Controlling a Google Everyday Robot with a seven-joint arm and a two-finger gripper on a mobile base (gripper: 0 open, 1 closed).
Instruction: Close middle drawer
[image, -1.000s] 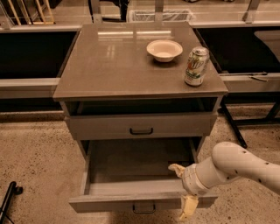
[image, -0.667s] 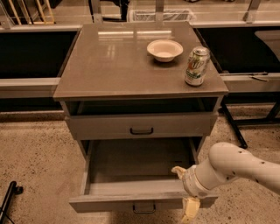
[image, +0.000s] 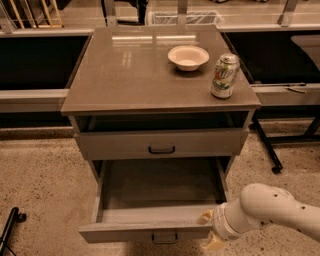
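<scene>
The middle drawer (image: 150, 227) is pulled far out of the grey cabinet and its inside is bare. Its flat grey front faces me, with a small dark bar handle (image: 165, 239) at the lower edge. My gripper (image: 208, 230) is at the right end of that front. One cream fingertip (image: 204, 216) lies just inside over the front's top edge and the other is in front of and below it. The fingers stand apart, open. The white arm (image: 272, 212) comes in from the lower right. The upper drawer (image: 161, 143) is nearly shut. The lowest drawer is hidden.
On the cabinet top (image: 130, 75) stand a cream bowl (image: 188, 57) and a green and white can (image: 224, 75) near the right edge. Dark low shelving flanks the cabinet on both sides. A black wheeled leg (image: 11, 227) is at the lower left on speckled floor.
My gripper has moved down and toward the drawer's front edge, from over the inside of the drawer to its front right end. The drawer has not visibly moved.
</scene>
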